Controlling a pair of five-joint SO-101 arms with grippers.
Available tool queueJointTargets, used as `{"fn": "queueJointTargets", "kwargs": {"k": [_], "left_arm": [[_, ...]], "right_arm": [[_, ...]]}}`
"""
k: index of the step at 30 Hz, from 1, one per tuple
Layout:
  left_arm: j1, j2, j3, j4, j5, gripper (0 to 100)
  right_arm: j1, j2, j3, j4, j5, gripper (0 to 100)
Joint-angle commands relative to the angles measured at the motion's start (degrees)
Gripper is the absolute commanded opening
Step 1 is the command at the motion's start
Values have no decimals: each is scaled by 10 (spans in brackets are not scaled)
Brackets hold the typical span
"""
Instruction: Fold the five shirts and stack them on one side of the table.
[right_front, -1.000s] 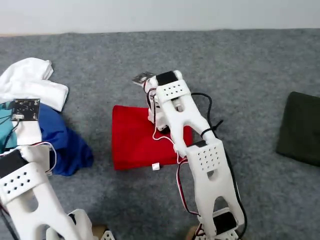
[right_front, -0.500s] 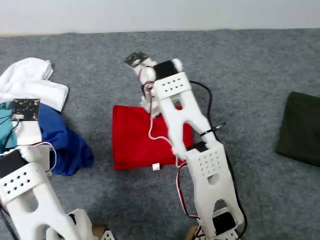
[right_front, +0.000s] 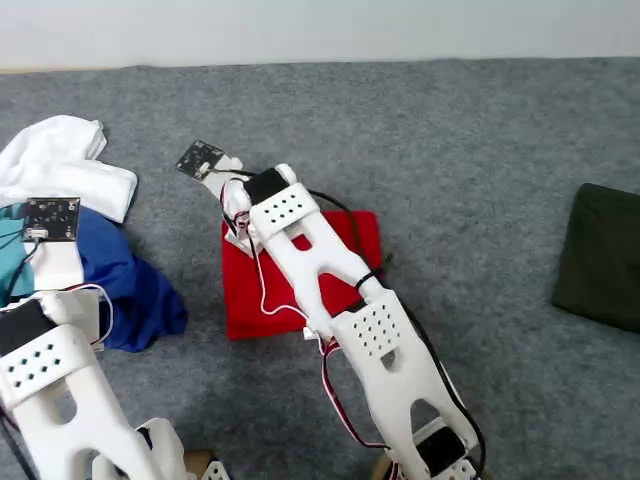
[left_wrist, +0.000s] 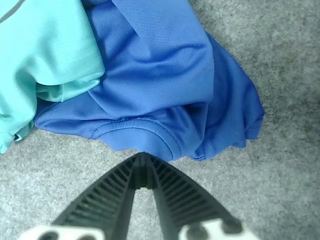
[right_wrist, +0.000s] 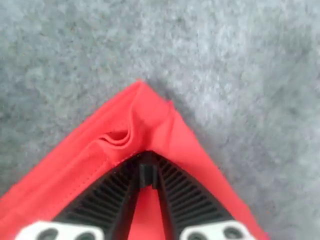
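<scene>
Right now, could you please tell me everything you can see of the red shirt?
The red shirt lies folded into a flat rectangle near the middle of the grey, carpet-like table. Its fabric looks thin, with a stitched hem and layered edges at one corner. The right gripper, shut, rests on that corner, and its arm crosses above the shirt.

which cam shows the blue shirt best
Left wrist view: the blue shirt lies crumpled, collar and folds plain, beside the teal shirt. The high view has it partly behind the left arm. The right wrist view faces a corner of the red shirt.
</scene>
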Motion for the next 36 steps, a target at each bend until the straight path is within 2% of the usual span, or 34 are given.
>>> {"fn": "queueJointTargets", "kwargs": {"k": [1, 11, 15, 20, 26, 31, 36], "left_arm": [[2, -12, -4, -7, 4, 4], [3, -12, -5, 7, 6, 4], [3, -12, -5, 9, 6, 4], [3, -13, -28, 54, 4, 4], [3, -13, -58, 98, 4, 4], [3, -13, -59, 107, 4, 4], [3, -13, -60, 103, 4, 4]], "right_arm": [[-11, -6, -80, 18, 11, 10], [13, -28, -320, 238, 11, 10], [38, -52, -324, 239, -21, 10], [44, -129, -222, 240, -48, 10], [53, -286, -21, 239, -84, 11], [65, -404, 147, 237, -147, 12], [106, -447, 280, 237, -215, 13]]}}
